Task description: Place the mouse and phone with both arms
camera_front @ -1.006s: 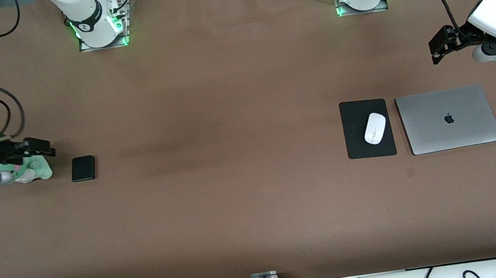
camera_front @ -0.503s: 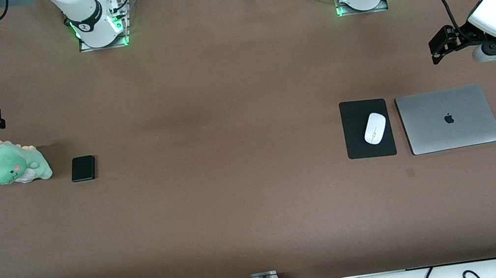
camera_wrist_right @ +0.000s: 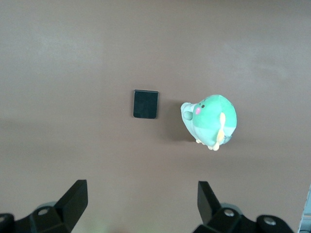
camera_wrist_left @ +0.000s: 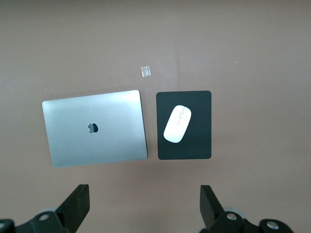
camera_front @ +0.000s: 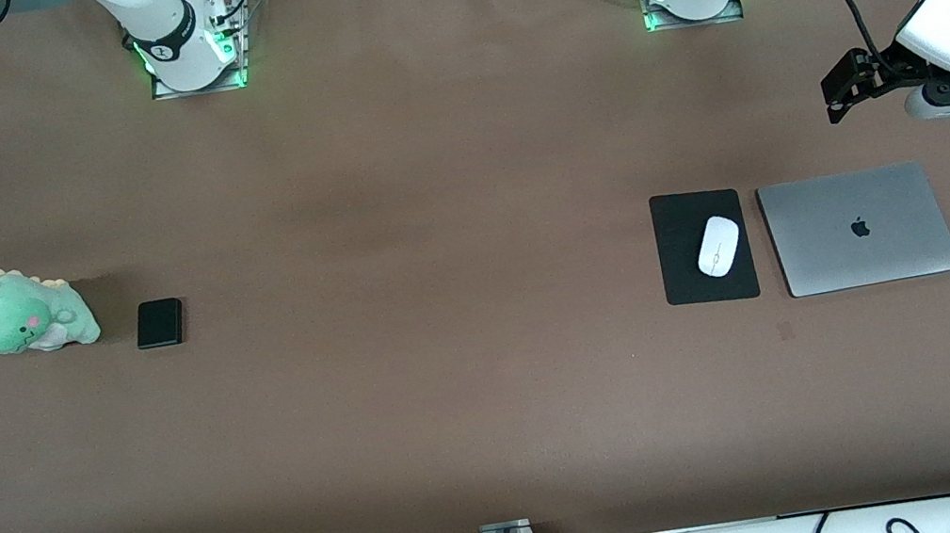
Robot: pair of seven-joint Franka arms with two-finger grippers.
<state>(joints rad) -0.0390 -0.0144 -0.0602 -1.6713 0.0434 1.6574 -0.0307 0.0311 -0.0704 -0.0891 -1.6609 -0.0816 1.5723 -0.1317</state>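
Seemingly, nothing is left: the glossy white oval mouse (camera_front: 718, 246) is set on the flat black mat (camera_front: 682, 272), the small black rectangular phone (camera_front: 160, 323) is laid well apart from that mat, and the left gripper (camera_wrist_left: 144, 206) and right gripper (camera_wrist_right: 142, 204) are held wide and empty above.

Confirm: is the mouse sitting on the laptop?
No, the mouse lies on the black mouse pad beside the closed silver laptop.

Green plush toy (camera_front: 29, 323), closed silver laptop (camera_front: 858, 228), black mat (camera_front: 684, 271)
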